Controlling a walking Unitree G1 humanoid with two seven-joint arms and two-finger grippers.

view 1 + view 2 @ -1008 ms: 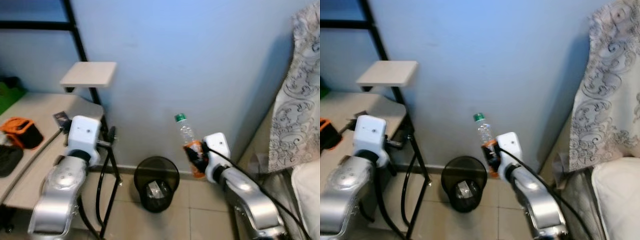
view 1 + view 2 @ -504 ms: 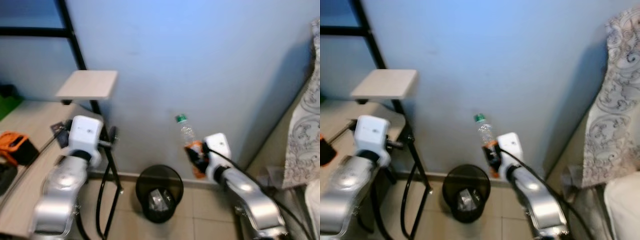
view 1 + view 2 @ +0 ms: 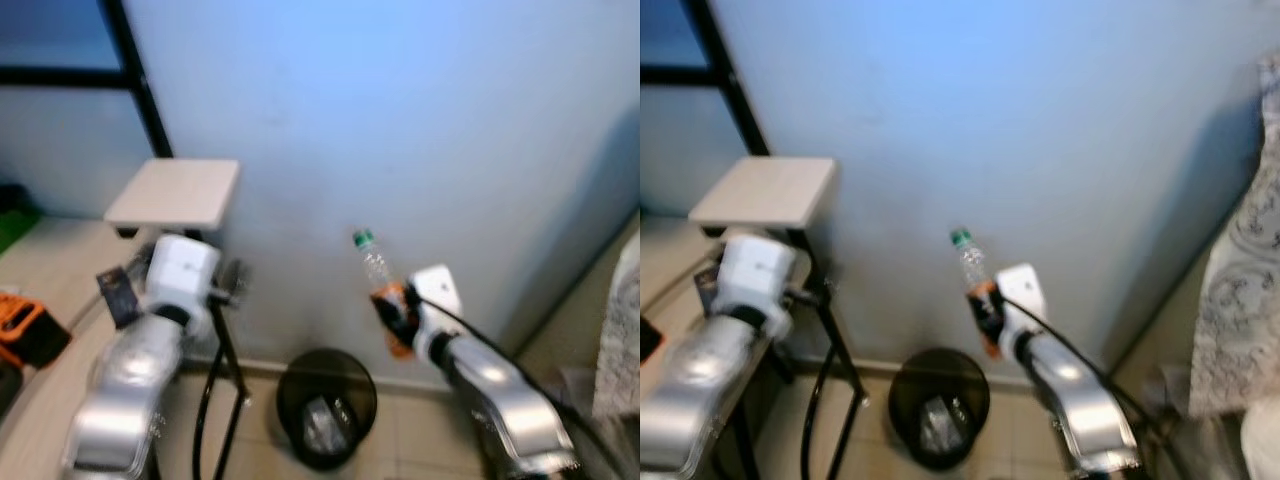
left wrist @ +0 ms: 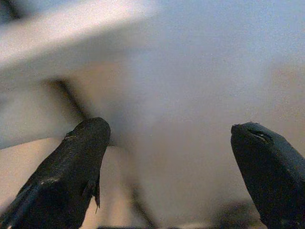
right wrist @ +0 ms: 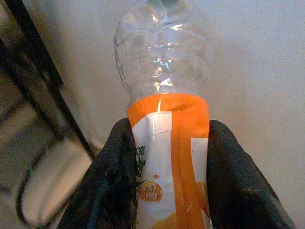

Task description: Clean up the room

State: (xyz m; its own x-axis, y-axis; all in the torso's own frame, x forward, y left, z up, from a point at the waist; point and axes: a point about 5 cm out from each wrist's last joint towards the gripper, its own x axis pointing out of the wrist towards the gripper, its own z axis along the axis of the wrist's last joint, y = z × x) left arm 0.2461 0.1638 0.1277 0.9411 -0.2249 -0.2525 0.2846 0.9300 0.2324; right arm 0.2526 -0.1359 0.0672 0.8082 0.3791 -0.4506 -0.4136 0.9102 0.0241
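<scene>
The right arm reached forward, its tool (image 5: 164, 191) clamped tight, fingers (image 5: 114, 186) pressed inward. The left arm was raised, its tool (image 4: 171, 167) spread wide.

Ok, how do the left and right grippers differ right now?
The right gripper is shut on the bottle, its fingers pressed to the orange label; the left gripper is open and holds nothing. The right gripper holds the bottle above and to the right of the bin; the left gripper is near the small shelf. Both have two black fingers.
</scene>
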